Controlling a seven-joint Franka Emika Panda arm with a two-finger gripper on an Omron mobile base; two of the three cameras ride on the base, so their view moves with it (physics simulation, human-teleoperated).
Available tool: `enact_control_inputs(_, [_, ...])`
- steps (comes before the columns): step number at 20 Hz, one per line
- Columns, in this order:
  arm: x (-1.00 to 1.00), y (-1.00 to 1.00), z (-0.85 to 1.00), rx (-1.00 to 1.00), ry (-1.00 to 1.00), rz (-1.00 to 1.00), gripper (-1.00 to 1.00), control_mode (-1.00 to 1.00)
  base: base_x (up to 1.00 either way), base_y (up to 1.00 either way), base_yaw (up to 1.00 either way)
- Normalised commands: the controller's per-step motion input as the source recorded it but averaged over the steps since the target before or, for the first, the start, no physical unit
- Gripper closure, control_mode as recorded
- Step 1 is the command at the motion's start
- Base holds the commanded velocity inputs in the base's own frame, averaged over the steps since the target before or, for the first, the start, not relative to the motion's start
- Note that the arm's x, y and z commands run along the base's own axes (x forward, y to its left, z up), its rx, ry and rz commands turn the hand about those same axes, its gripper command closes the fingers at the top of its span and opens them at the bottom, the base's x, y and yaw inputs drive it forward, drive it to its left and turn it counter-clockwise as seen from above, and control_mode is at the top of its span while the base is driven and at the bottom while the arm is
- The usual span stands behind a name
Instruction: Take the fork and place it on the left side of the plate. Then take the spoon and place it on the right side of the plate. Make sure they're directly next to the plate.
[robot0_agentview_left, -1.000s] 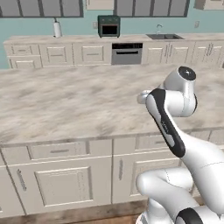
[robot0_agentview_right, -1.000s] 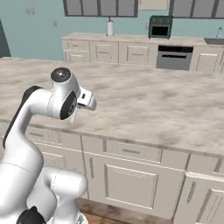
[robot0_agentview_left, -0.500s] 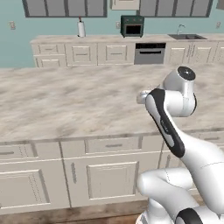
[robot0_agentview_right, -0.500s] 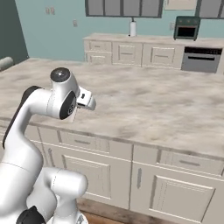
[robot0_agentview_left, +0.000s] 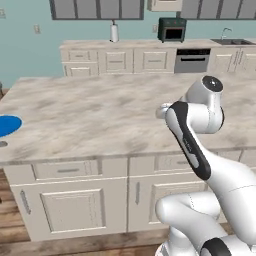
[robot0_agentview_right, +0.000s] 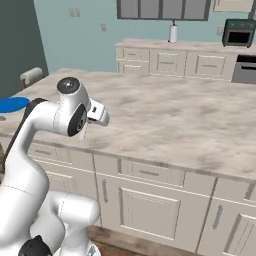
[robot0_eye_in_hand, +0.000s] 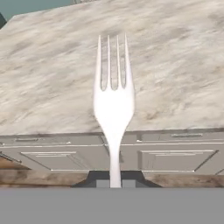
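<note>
Hand view: jaws clamp the fork (robot0_eye_in_hand: 113, 103) by its handle, tines out over the marble counter (robot0_eye_in_hand: 175, 65); base views: plate (robot0_agentview_left: 7, 125) apparently at the far-left edge.

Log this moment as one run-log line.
phase: carrying fork | pincer: shut on fork, tines pointing away from hand | plate: on counter at far left | fork placement: not yet done

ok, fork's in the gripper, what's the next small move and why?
Probably keep carrying the fork left toward the plate. The gripper is shut on its handle, tines out over the counter, and the plate sits at the counter's far left edge.
</note>
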Motion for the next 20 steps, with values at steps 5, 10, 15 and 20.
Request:
enact_control_inputs(5, [0.00,0.00,0.00,0.00,0.00,0.00,1.00,1.00,0.11,1.00,-0.03])
enact_control_inputs(10, [0.00,0.00,0.00,0.00,0.00,0.00,1.00,1.00,0.17,1.00,-0.08])
enact_control_inputs(15, [0.00,0.00,0.00,0.00,0.00,0.00,1.00,1.00,0.17,1.00,-0.13])
enact_control_inputs(20, [0.00,0.00,0.00,0.00,0.00,0.00,1.00,1.00,0.15,1.00,-0.17])
